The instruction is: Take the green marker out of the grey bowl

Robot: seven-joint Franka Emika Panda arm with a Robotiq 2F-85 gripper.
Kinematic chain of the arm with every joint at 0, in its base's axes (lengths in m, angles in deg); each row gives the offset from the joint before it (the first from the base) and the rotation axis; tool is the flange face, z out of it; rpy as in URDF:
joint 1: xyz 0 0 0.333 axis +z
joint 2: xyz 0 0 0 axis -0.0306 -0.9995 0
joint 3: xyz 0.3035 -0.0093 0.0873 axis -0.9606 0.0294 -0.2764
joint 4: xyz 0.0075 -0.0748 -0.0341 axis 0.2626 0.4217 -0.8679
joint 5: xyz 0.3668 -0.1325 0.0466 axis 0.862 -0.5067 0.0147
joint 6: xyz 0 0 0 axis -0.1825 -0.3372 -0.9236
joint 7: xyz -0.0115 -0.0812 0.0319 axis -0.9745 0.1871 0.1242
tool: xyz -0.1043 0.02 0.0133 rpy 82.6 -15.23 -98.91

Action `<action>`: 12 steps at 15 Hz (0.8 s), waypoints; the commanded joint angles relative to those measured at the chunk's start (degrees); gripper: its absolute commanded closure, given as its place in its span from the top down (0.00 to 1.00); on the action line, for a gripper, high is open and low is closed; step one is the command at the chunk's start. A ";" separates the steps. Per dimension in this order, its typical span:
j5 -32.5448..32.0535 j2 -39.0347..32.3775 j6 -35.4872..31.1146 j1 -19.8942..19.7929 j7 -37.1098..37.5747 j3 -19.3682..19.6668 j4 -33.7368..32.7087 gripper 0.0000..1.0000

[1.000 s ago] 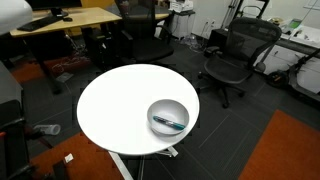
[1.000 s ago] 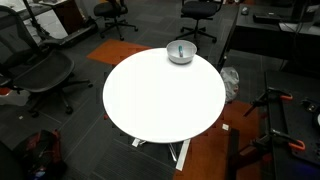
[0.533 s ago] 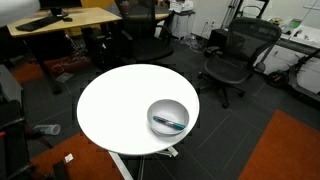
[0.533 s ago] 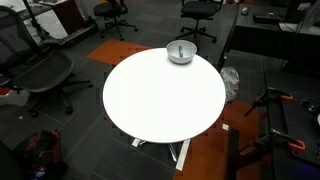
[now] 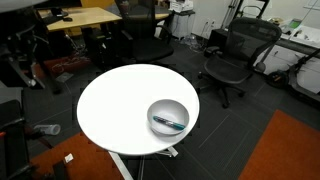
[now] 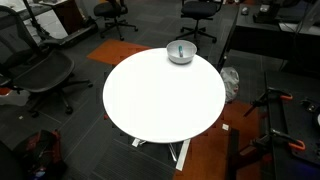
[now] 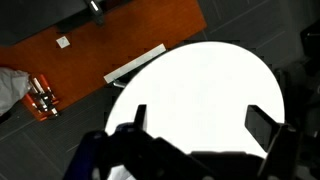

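Nothing on the desk (image 5: 120, 100) is changed since a second ago: the green marker (image 5: 170, 124) lies inside the grey bowl (image 5: 168, 107) at lower right, and my gripper (image 7: 200, 122) hangs spread over bare desk, and I judge the reach already begun.

Wrist view only. The gripper (image 7: 198, 118) reads as a black, backlit shape along the bottom edge. 2 blocky fingers (image 7: 268, 128), matte, with flat squared tips. The body between them is dark and lumpy, with a knuckled outline. There is a faint bluish tinge on it toward the lower-left corner of the view. Surface detail is too dark to read.
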State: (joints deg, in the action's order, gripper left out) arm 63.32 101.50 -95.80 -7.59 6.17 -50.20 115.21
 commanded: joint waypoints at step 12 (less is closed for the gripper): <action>-0.80 -18.85 -26.21 -1.98 31.68 -8.42 -5.12 1.00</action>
State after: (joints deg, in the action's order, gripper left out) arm 63.79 87.51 -119.64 -8.31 32.82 -57.17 113.52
